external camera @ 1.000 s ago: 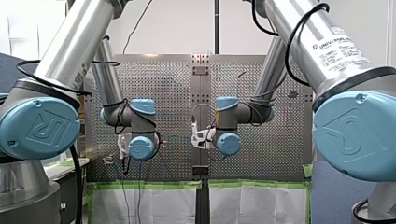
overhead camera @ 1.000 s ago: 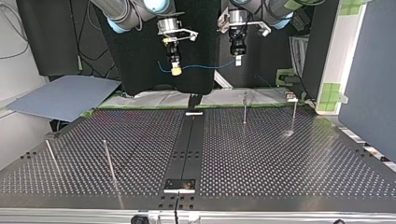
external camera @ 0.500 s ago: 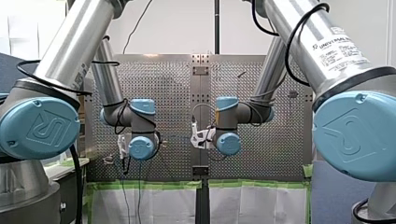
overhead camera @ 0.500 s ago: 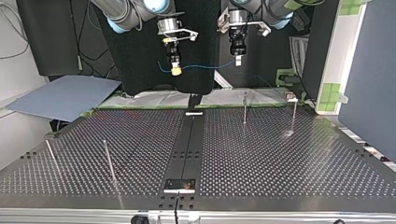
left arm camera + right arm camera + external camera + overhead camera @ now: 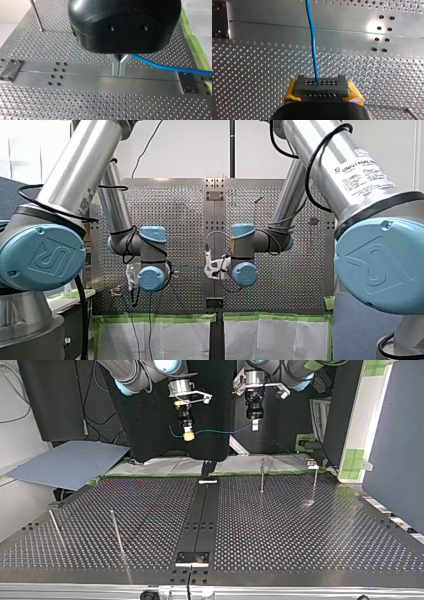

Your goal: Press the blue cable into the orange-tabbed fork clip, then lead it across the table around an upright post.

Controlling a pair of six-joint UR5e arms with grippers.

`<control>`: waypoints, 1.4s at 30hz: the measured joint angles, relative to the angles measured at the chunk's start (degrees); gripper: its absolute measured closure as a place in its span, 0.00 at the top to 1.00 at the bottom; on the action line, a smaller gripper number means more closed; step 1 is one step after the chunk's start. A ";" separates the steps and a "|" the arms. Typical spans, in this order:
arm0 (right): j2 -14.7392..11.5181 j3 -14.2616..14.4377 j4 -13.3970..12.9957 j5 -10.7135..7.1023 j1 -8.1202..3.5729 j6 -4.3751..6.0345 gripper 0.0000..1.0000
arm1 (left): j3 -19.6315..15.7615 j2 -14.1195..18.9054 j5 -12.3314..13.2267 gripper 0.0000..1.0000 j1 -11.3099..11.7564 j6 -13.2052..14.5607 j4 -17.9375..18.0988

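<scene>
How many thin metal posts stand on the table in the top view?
4: near-left outer thin metal post, near-left inner thin metal post, far-right inner thin metal post, far-right outer thin metal post. More may be hidden.

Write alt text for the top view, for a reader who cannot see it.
A blue cable stretches between two grippers held in the air, my right gripper at the view's left and my left gripper at its right, each gripping it. Below them lies a perforated table with four thin upright posts, none touching the cable.
</scene>
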 joint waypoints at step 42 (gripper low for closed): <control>0.00 0.00 0.00 0.00 0.00 0.00 0.00 | 0.00 -6.21 0.88 0.00 -0.09 0.70 -0.26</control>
